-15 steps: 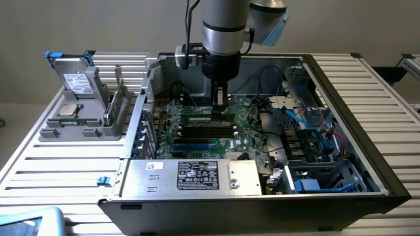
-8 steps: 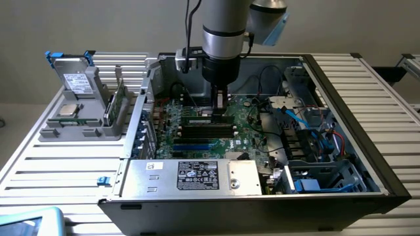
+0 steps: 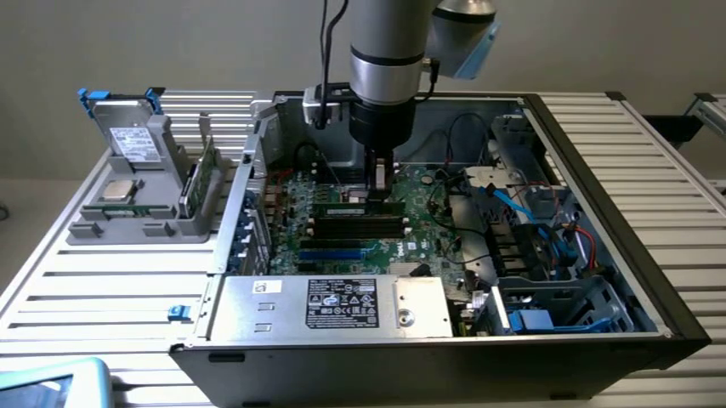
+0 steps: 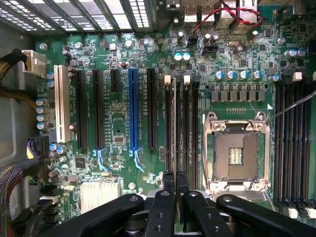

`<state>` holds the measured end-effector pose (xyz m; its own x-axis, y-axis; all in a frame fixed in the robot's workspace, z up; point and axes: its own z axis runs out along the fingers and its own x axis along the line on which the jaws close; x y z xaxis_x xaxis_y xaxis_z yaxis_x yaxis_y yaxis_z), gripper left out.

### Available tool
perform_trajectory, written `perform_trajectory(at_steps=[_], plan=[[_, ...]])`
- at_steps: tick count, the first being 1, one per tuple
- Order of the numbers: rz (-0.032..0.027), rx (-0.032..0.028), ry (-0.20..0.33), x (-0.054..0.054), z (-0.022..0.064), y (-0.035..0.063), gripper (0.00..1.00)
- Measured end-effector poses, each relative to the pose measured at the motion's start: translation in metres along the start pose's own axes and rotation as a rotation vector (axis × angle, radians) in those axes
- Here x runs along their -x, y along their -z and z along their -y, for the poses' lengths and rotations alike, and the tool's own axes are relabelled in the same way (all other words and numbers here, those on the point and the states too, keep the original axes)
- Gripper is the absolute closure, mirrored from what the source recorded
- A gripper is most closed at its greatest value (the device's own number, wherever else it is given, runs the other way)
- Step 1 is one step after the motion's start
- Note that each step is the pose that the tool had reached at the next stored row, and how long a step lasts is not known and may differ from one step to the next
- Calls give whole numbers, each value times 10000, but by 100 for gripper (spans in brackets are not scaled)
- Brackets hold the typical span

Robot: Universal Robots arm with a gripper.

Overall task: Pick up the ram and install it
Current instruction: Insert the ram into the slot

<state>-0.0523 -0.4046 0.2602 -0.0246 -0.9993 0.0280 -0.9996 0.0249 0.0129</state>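
pincer [image 3: 380, 195] closed on the ram [image 3: 360, 208] at the memory slots [image 3: 359, 226] inside the open case [image 3: 590, 153]

in the wrist view the pincer [image 4: 175, 180] has its two fingers drawn together on the thin top edge of the ram [image 4: 176, 128], which stands on edge along a black slot beside the white latches; whether it is fully seated i cannot tell. around it lies the green motherboard [image 4: 118, 123], with the empty socket [image 4: 237, 153] just beside these slots. outside the case, on the exterior view's left, a grey holder [image 3: 136, 217] sits on the slatted surface [image 3: 114, 289].
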Motion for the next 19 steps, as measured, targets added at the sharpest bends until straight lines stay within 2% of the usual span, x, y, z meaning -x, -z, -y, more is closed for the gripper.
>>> perform_trajectory(at_steps=[8,9,12,16,19], plan=[[6,4,10,-3,1,-46,87],[24,8,12,-6,2,-57,87],[88,43,12,-12,2,-92,87],[85,100,13,-12,9,-136,87],[85,109,13,-11,26,-161,87]])
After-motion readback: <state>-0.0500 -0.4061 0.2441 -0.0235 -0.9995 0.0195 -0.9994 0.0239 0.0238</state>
